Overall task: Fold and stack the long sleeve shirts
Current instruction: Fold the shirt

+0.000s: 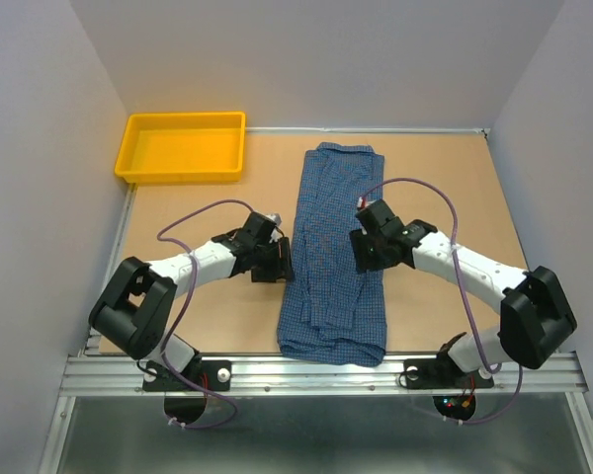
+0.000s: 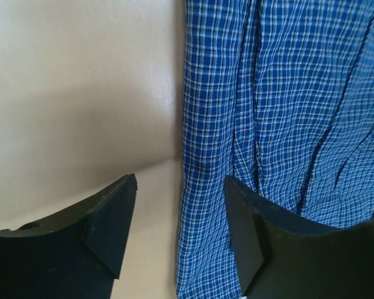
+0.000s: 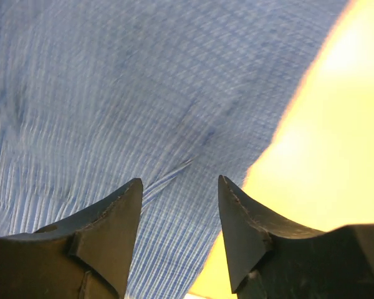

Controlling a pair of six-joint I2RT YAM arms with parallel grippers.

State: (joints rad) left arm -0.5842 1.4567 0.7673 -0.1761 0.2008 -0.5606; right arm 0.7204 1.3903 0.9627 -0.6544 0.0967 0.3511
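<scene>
A blue small-check long sleeve shirt [image 1: 334,252] lies folded into a long narrow strip down the middle of the table, collar end at the back. My left gripper [image 1: 277,259] is open at the strip's left edge about halfway along; in the left wrist view the shirt's edge [image 2: 206,205] runs between its fingers [image 2: 109,218]. My right gripper [image 1: 368,252] is open at the strip's right edge, opposite the left one. In the right wrist view the cloth [image 3: 143,112] covers the left and upper part of the frame and its edge passes between the fingers [image 3: 249,230].
A yellow bin [image 1: 184,146] stands at the back left corner of the brown table [image 1: 445,188]. Grey walls close the table at the left, back and right. A metal rail [image 1: 326,373] runs along the near edge.
</scene>
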